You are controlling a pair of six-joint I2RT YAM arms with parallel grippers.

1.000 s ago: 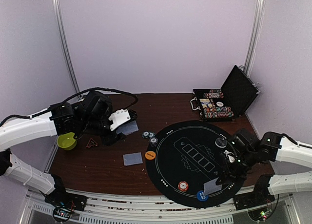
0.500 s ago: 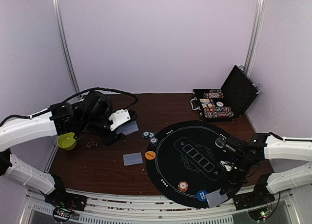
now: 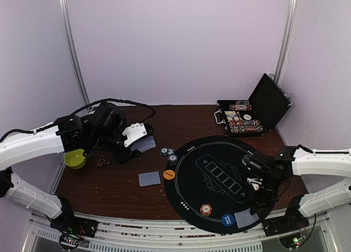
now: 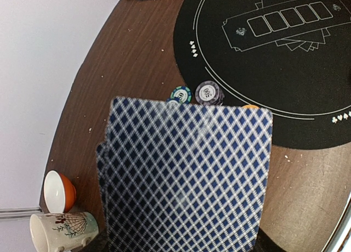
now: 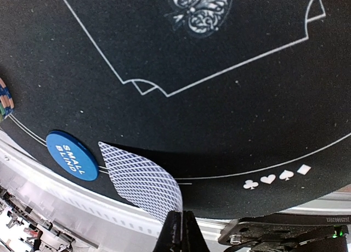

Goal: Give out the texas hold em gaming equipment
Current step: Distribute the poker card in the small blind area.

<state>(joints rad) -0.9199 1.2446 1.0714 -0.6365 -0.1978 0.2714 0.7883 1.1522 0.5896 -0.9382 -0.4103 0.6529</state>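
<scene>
My left gripper (image 3: 137,135) hovers over the table's left side, shut on a deck of blue-checked cards (image 4: 186,180) that hides its jaws in the left wrist view. Past the deck lie several striped chips (image 4: 181,94) and the tip of an orange disc (image 4: 250,106) by the round black mat (image 4: 285,71). My right gripper (image 5: 180,214) is shut on the edge of one bent card (image 5: 140,180), held over the mat's near rim next to the blue "small blind" disc (image 5: 71,155). A single card (image 3: 149,178) lies face down on the wood. A striped chip (image 3: 205,209) sits on the mat.
An open black case (image 3: 241,123) with chip rows stands at the back right. A cream mug (image 4: 60,230) and an orange bowl (image 4: 59,190) sit near the left wall. A yellow-green bowl (image 3: 75,160) lies under the left arm. The table's metal front rail (image 5: 66,202) runs just below the held card.
My right gripper has carried its card toward the near edge of the mat, ending beside the blue disc. The left arm and its deck have not moved.
</scene>
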